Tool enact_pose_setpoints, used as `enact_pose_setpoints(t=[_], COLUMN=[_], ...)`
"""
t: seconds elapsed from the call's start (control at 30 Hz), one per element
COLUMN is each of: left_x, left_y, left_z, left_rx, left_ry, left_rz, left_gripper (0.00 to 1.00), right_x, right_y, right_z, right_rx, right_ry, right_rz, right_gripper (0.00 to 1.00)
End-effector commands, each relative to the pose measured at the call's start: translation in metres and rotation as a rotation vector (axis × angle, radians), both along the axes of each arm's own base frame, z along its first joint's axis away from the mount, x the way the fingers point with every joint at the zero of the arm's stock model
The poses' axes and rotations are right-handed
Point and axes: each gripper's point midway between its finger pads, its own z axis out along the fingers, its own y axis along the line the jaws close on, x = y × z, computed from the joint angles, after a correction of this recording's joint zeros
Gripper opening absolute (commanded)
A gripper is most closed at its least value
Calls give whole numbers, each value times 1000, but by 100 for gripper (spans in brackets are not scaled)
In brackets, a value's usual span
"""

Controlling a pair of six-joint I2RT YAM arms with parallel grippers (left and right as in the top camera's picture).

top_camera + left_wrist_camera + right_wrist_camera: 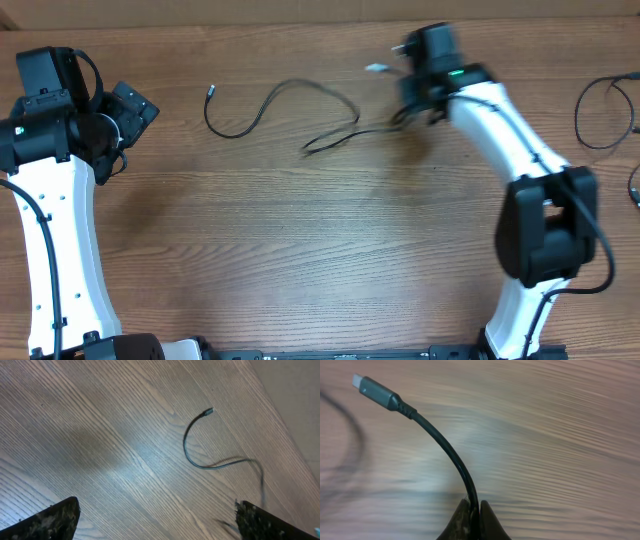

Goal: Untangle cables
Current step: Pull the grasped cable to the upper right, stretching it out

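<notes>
Clamped tight in right claw: thin black cable, just behind grey plug with silver tip, 1 o'clock on table. Looped slack toward 10 o'clock. Spread wide near there: left claw.

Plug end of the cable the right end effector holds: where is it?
Overhead, the plug end pokes out left of the right end effector gripping its cable, toward the far edge of the table.

So the left arm is tucked at its own side, left gripper gaping wide. The right arm reaches far forward (elbow bent), right gripper pinched tight on a cable.
</notes>
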Motion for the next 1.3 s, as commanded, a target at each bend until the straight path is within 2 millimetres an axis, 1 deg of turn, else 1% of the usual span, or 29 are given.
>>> enact_pose_setpoints(t=[0.0,0.1,0.13,0.23,0.3,0.4,0.53,0.6,0.63,0.67,0.7,0.73,0.77,0.8,0.83,0.93,1.0,1.07,1.13,1.17,1.2,1.27], left_x=[-1,-1,-1,-1,-1,-1,-1,-1,-1,-1,-1,-1,-1,-1,-1,-1,-1,-1,-1,-1,-1,-1], left_y=[2,2,2,2,2,2,2,2,2,2,2,2,2,2,2,2,2,2,2,2,2,2], left_z=[8,8,8,8,8,8,8,8,8,8,8,8,8,8,8,8,8,8,8,8,8,8], left_rx=[25,25,25,25,25,25,25,25,25,25,25,25,25,25,25,25,25,25,25,25,25,25], left_ry=[-16,-16,-16,-16,-16,-16,-16,-16,-16,-16,-16,-16,-16,-16,-16,-16,-16,-16,-16,-16,-16,-16], left_rz=[-13,-13,-13,-13,-13,-13,-13,-13,-13,-13,-13,-13,-13,-13,-13,-13,-13,-13,-13,-13,-13,-13], left_gripper=[99,99,100,100,100,99,99,100,100,99,99,99,99,99,100,99,100,100,100,100,100,99], right_x=[13,17,16,14,13,17,21,22,21,20,18,16,14,11,10,9,9,10,13,15,18,21], right_y=[-64,-111,-123,-144,-160,-186,-211,-222,-226,-228,-229,-228,-227,-226,-226,-225,-223,-217,-201,-189,-171,-142], right_z=[22,26,26,26,28,35,45,46,45,43,40,36,32,27,24,23,28,32,36,38,42,45], right_rx=[13,31,41,87,69,32,22,21,21,21,22,23,25,26,27,40,59,76,113,140,177,233], right_ry=[-65,-93,-99,-101,-111,-158,-216,-233,-233,-227,-218,-203,-190,-174,-165,-158,-168,-175,-174,-175,-176,-176], right_rz=[-112,-178,-196,-210,-237,-290,-332,-348,-355,-359,-362,-363,-363,-364,-364,-378,-400,-403,-361,-329,-283,-210], right_gripper=[4,4,4,4,4,4,4,4,5,10,20,38,66,87,100,100,100,100,100,100,100,100])
